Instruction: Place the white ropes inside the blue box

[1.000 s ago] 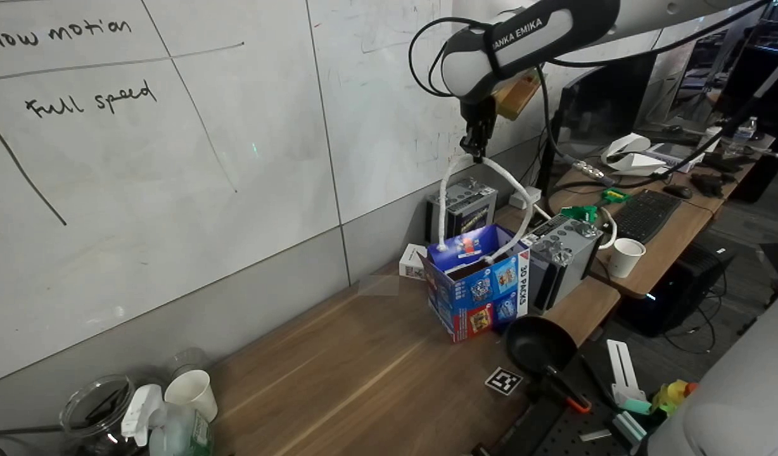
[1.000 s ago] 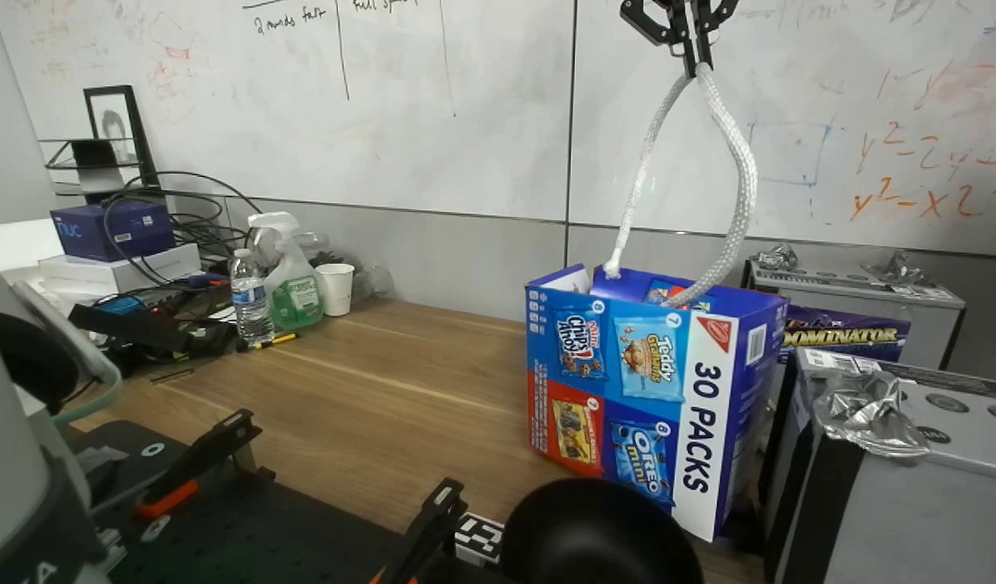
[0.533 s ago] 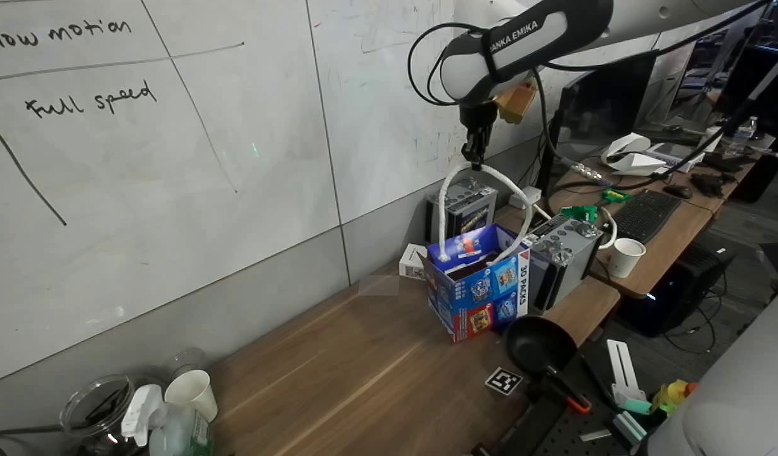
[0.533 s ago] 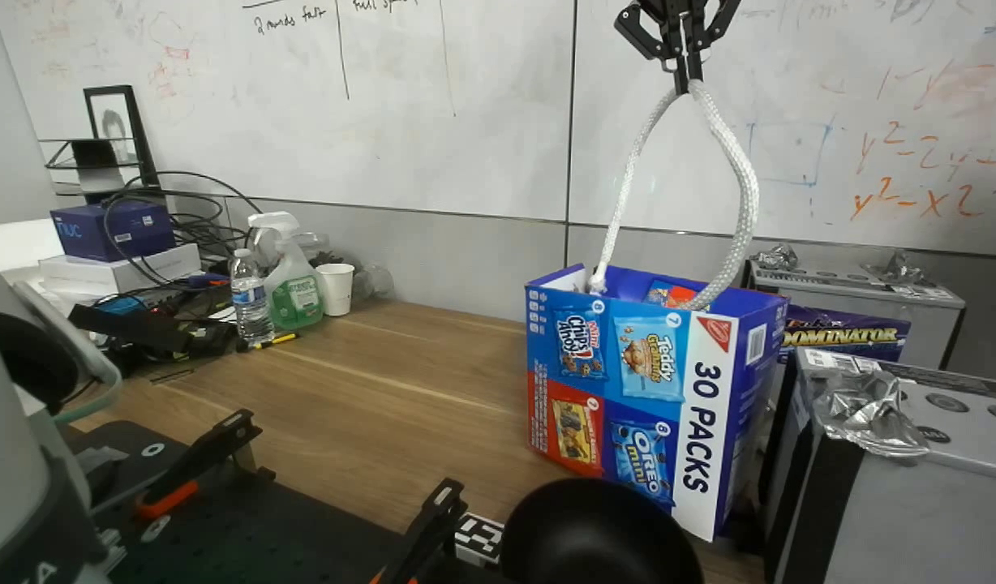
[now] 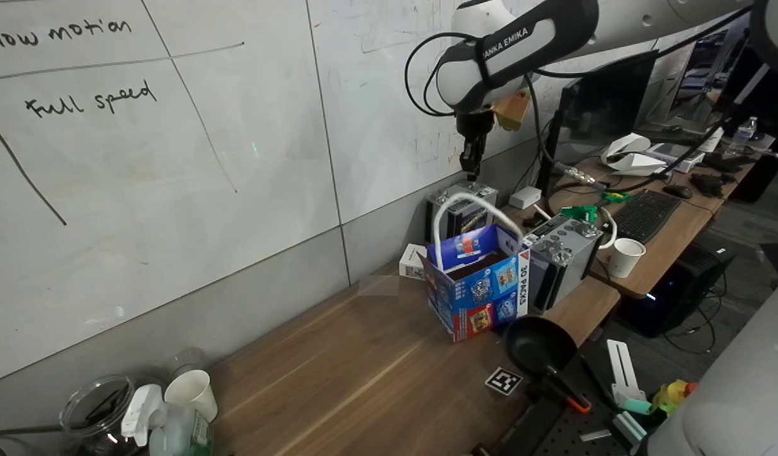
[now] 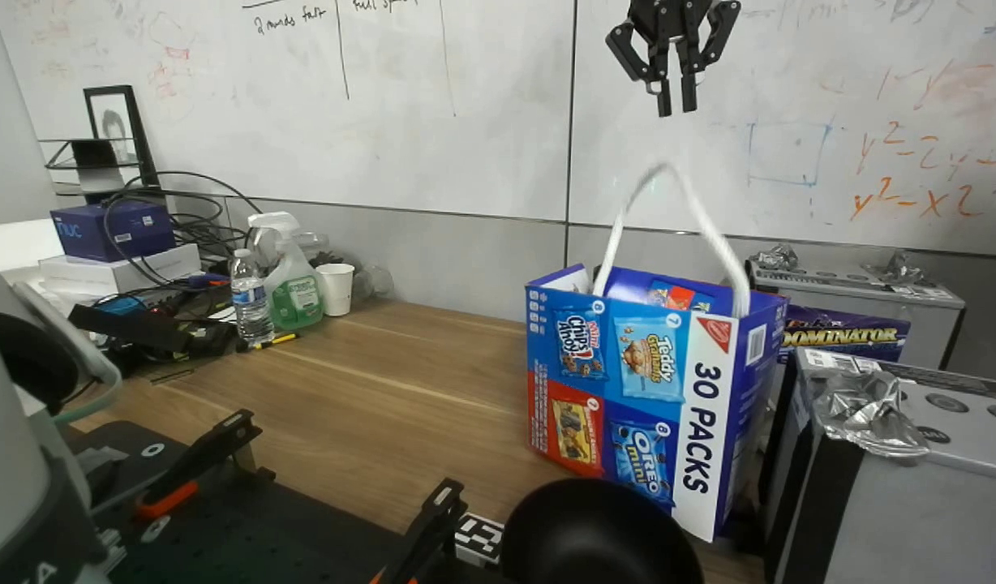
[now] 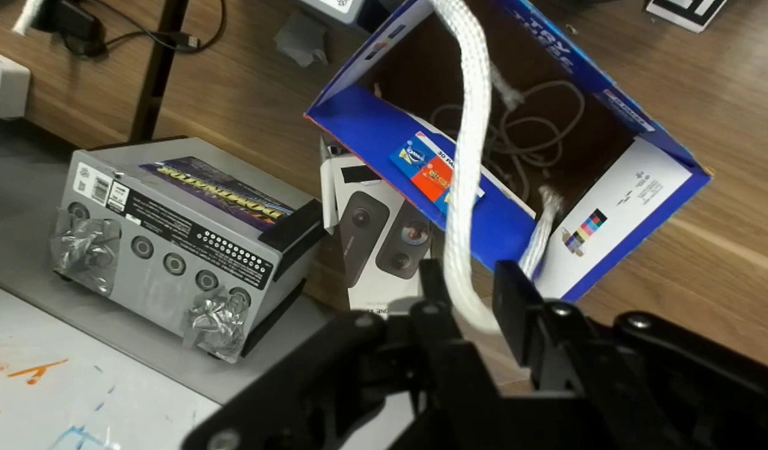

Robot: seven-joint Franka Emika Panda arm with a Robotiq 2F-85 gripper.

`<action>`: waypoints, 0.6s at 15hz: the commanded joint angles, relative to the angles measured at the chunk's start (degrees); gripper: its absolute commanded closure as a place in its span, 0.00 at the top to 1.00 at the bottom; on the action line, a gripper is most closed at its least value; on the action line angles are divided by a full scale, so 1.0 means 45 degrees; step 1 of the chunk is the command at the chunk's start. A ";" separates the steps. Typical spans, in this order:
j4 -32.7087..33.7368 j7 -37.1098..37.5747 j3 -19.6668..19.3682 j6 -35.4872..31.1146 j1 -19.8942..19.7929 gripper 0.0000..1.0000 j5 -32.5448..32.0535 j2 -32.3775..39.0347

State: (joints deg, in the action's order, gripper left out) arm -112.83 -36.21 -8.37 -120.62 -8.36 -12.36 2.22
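Note:
The blue box [image 5: 481, 294] stands upright on the table with its top open; it also shows in an exterior view [image 6: 611, 389] and in the wrist view [image 7: 371, 131]. A white rope [image 6: 717, 235] arches above the box as a free loop, with its lower parts inside the opening; it shows too in an exterior view [image 5: 471, 197] and in the wrist view [image 7: 474, 94]. My gripper [image 6: 676, 109] is open, above the loop and apart from it. In the wrist view the open gripper [image 7: 470, 275] has the rope below its fingers. Another rope end [image 7: 509, 94] and thin loops lie inside the box.
Grey devices [image 5: 560, 266] stand right beside and behind the box. A black pan [image 5: 541, 345] is in front of it. A white camera carton [image 7: 384, 244] touches its back area. Another white rope [image 5: 609, 231] lies further right. The whiteboard [image 5: 237, 158] rises behind.
My gripper has opened and let go of the white rope. The rope has dropped below the fingers, deeper into the box. The arm has come down a little.

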 commanded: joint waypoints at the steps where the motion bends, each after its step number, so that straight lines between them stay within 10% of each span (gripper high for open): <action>1: 0.0295 -0.0627 0.0001 0.0096 -0.0110 0.59 0.0425 0.0115; 6: -0.0040 0.0252 -0.0011 0.0582 -0.0084 0.97 0.0080 -0.0214; 9: -0.0940 0.1960 -0.0004 0.0854 -0.0066 1.00 0.0436 -0.1075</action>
State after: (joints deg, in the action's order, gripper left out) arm -113.23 -33.60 -8.42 -118.26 -8.61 -12.04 2.10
